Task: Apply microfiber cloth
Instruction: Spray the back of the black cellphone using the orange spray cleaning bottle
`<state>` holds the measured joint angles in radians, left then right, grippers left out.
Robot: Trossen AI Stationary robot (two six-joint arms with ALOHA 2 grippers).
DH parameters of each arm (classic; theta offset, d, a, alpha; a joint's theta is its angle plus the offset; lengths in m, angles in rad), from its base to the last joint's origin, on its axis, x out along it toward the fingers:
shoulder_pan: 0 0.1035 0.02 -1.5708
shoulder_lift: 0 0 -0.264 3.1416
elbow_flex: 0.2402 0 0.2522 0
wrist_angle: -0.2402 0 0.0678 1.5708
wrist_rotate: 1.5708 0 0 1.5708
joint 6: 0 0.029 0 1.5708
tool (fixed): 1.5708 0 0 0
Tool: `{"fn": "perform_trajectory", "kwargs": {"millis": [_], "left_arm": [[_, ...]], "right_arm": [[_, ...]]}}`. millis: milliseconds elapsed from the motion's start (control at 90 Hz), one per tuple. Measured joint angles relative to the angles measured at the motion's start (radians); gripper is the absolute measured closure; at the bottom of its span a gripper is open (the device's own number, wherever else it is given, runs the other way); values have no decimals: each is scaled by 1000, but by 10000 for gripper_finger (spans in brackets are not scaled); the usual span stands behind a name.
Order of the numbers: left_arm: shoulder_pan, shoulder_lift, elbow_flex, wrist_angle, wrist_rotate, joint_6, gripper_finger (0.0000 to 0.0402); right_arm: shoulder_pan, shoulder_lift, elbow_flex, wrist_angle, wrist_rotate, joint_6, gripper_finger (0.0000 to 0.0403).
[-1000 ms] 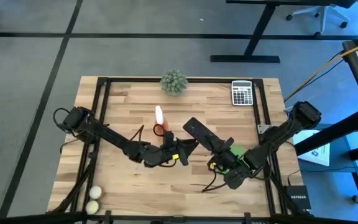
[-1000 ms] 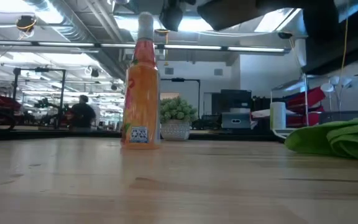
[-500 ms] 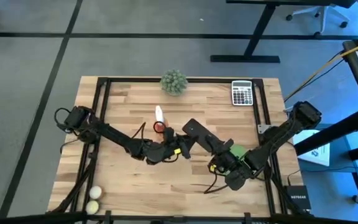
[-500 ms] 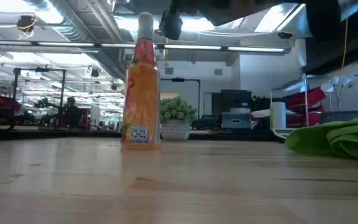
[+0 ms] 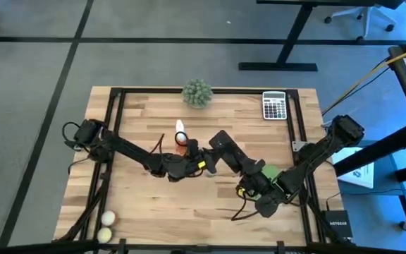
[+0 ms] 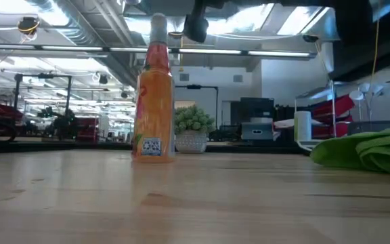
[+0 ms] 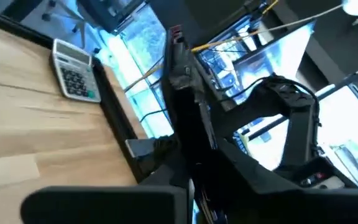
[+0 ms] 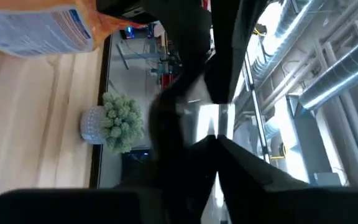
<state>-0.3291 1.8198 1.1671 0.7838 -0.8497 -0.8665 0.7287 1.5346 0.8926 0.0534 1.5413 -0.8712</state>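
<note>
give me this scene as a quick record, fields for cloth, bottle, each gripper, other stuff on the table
cloth: green, lying on the table at its right side, under the right arm
bottle: orange, upright mid-table
left gripper: raised beside the bottle, holding nothing visible
right gripper: raised just right of the bottle, apart from the cloth
others: plant ball, calculator, two pale balls

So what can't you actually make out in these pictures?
- Bright green soft cloth: in the low view the picture's right edge cuts it off; from above, the right arm covers most of it.
- Both grippers, near the orange plastic spray bottle: open or shut, I cannot tell; the dark arms overlap there in the high view.
- Grey calculator's keys: too small to read.
</note>
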Motion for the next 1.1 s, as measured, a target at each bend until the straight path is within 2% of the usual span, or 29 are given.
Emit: {"fn": "perform_trajectory", "kwargs": {"millis": [289, 467, 600, 656, 711, 889, 944, 1011, 1100], "left_arm": [[-90, -79, -1, -13, -110, 256, 388], [-177, -162, -1, -163, -134, 389, 388], [-239, -194, -1, -348, -133, 411, 388], [-260, -195, -1, -413, -134, 411, 388], [-275, -195, -1, -481, -131, 407, 388], [-293, -168, -1, -693, -109, 348, 388], [-293, -155, -1, -765, -97, 304, 388], [-295, -146, -1, -861, -94, 229, 388], [-318, -144, -1, -995, -99, 105, 388]], "right_arm": [[106, -11, 0, 2, 27, 93, 202], [168, -11, -1, 2, 28, 203, 186], [199, -11, -1, 2, -37, 418, 186], [204, -11, -1, 0, -104, 545, 186], [209, -12, -1, -7, -225, 672, 186], [187, -12, -1, -118, -759, 1082, 187], [166, -12, -3, -175, -888, 1215, 187], [141, -12, -4, -246, -972, 1327, 187], [101, -12, -4, -310, -983, 1387, 187]]}}
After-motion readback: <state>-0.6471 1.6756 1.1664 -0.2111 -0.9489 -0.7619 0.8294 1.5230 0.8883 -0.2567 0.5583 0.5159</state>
